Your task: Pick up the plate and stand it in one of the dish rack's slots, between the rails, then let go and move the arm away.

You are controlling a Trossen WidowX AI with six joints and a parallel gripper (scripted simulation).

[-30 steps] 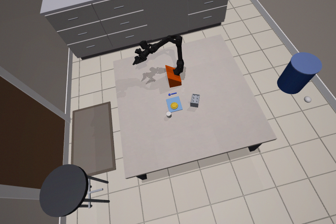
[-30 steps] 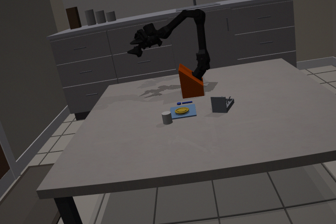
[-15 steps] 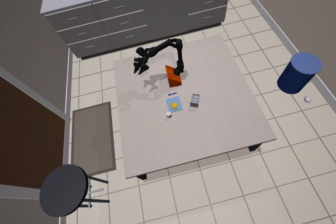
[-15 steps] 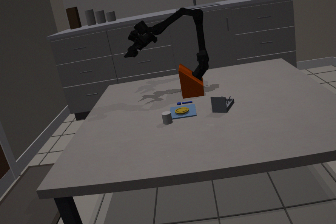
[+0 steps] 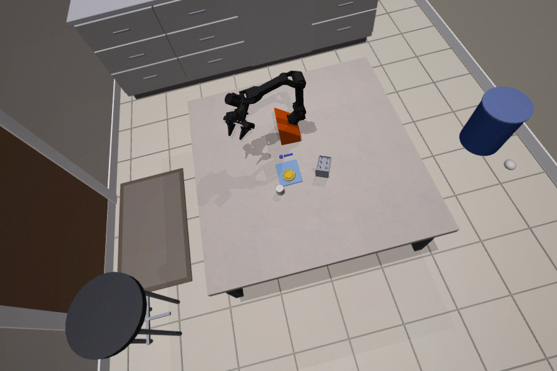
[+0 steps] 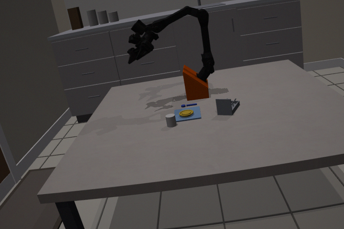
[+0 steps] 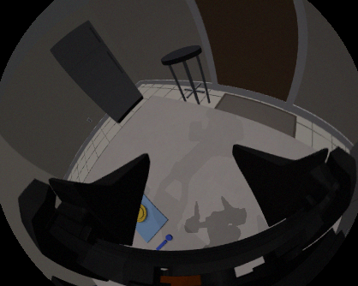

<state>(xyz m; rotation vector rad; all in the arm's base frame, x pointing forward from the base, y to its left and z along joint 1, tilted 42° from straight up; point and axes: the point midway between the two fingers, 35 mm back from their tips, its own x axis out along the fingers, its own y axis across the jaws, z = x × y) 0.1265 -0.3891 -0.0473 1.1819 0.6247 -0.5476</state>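
A yellow plate (image 5: 288,174) (image 6: 186,113) (image 7: 141,212) lies flat on a blue square mat (image 5: 282,167) (image 6: 196,112) (image 7: 156,222). In the wrist view the left finger hides part of both. The grey dish rack (image 5: 323,166) (image 6: 223,106) stands on the table to the right of the mat, with small upright rails and a taller end wall; it is not seen in the wrist view. My gripper (image 5: 236,136) (image 6: 129,61) (image 7: 192,153) is open and empty. It is high above the table, back and to the left of the plate.
A white cup (image 5: 280,189) (image 6: 171,120) stands at the mat's front left corner. A blue spoon-like utensil (image 5: 288,154) (image 6: 191,104) (image 7: 164,242) lies behind the mat. The arm's orange base block (image 5: 290,135) (image 6: 196,89) stands behind that on the table (image 5: 360,204) (image 6: 166,154).
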